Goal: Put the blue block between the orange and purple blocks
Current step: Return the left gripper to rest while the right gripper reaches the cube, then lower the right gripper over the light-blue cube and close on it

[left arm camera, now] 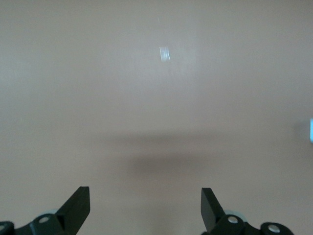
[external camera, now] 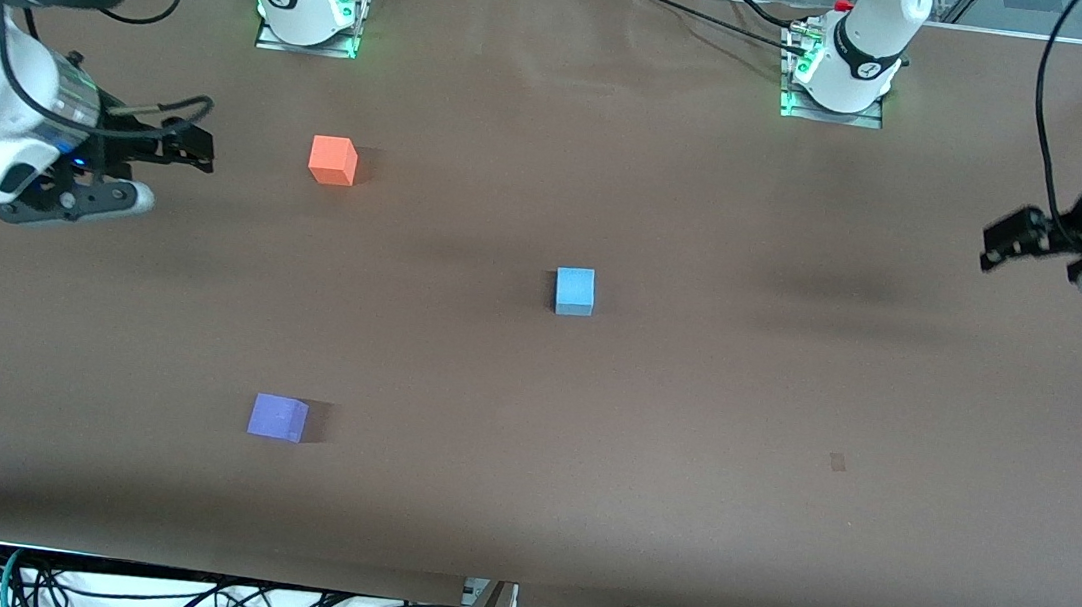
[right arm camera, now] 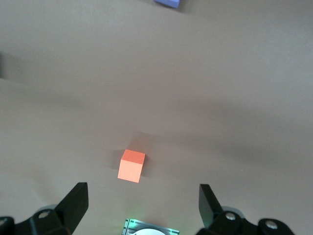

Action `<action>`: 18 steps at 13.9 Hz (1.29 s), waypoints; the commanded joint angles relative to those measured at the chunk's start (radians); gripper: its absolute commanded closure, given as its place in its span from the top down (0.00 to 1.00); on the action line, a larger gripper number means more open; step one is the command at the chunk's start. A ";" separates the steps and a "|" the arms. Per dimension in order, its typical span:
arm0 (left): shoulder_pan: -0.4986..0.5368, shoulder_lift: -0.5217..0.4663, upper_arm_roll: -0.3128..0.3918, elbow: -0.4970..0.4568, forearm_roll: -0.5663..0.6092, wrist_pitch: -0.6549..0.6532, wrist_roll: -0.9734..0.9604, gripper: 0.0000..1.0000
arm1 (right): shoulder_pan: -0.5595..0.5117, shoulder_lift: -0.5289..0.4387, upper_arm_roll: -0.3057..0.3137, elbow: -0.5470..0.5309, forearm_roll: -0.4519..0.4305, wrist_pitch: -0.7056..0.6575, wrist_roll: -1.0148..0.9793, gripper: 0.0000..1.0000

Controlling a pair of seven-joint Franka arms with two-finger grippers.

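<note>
- The blue block (external camera: 574,291) sat flat on the brown table (external camera: 691,410), near the middle, untouched and well apart from both grippers.
- The orange block (external camera: 333,161) lay toward the right arm's end and farther from the front camera; the purple block (external camera: 278,417) lay at about the same end but much nearer that camera. The gap between the two stood bare, so the spot the task names looked free to receive a cube.
- The blue block rested off that line, toward the left arm's end of it, at a depth roughly between the other two; the task had evidently not been started.
- The right gripper (external camera: 178,145) hung in the air over the table's right-arm end, fingers spread wide with nothing between them. In its wrist view the orange block (right arm camera: 131,166) showed ahead of the fingertips (right arm camera: 78,198) and the purple block (right arm camera: 167,3) much farther out from them.
- The left gripper (external camera: 1010,242) hung over the left arm's end of the table, also spread and empty; ahead of its fingers (left arm camera: 210,203) lay only bare table, with a sliver of the blue block (left arm camera: 311,130) at the picture's edge.
- Judged from this, both arms were moving, high up and off to the ends; either one would have to travel in and descend over the blue block before a grasp.
</note>
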 commanded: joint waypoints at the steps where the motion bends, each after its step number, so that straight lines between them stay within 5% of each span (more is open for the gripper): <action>1: -0.016 0.007 0.014 0.027 -0.001 -0.051 0.010 1.00 | 0.064 0.017 -0.003 -0.002 0.013 0.051 0.009 1.00; 13: -0.014 0.014 0.013 0.033 -0.004 -0.053 -0.012 1.00 | 0.489 0.257 -0.003 0.001 0.007 0.433 0.734 1.00; 18: -0.011 0.014 0.016 0.030 -0.004 -0.054 -0.013 1.00 | 0.597 0.347 -0.005 0.001 0.000 0.559 0.843 1.00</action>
